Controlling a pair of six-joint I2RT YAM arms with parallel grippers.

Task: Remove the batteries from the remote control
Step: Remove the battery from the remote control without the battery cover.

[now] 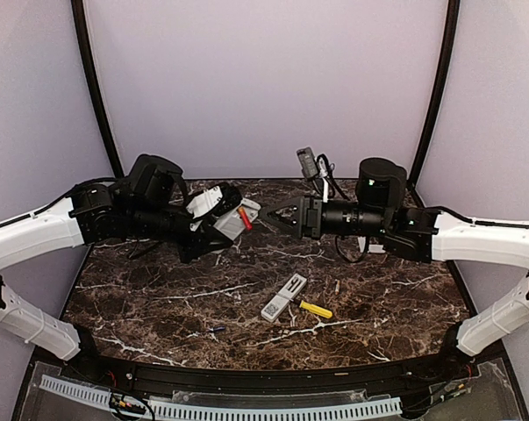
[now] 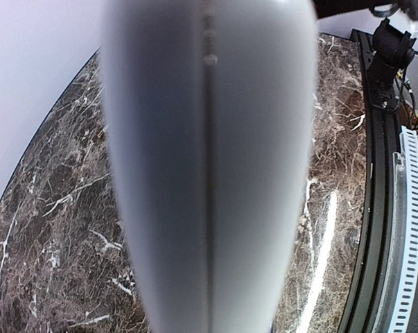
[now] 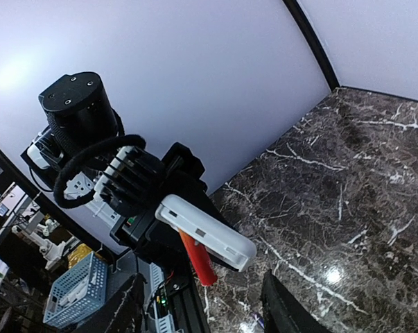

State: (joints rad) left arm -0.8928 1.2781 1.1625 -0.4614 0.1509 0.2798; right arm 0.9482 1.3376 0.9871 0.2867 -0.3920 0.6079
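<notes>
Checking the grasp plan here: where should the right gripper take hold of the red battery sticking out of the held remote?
Probably grip the red battery at its free end, the only part showing past the remote that the left gripper holds. Come from the right arm's side, pinching across its round sides; the right gripper is open and faces it.

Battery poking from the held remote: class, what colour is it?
The battery is red, clearest in the right wrist view.

remote [image 1: 222, 210]: white | battery [image 1: 245, 218]: red | table [image 1: 159, 298]: dark brown marble, white veins | screwdriver handle [image 1: 316, 309]: yellow | flat piece [image 1: 282, 297] beside it: pale grey | arms [image 1: 32, 237]: white and black | backdrop [image 1: 264, 79]: pale lilac
</notes>
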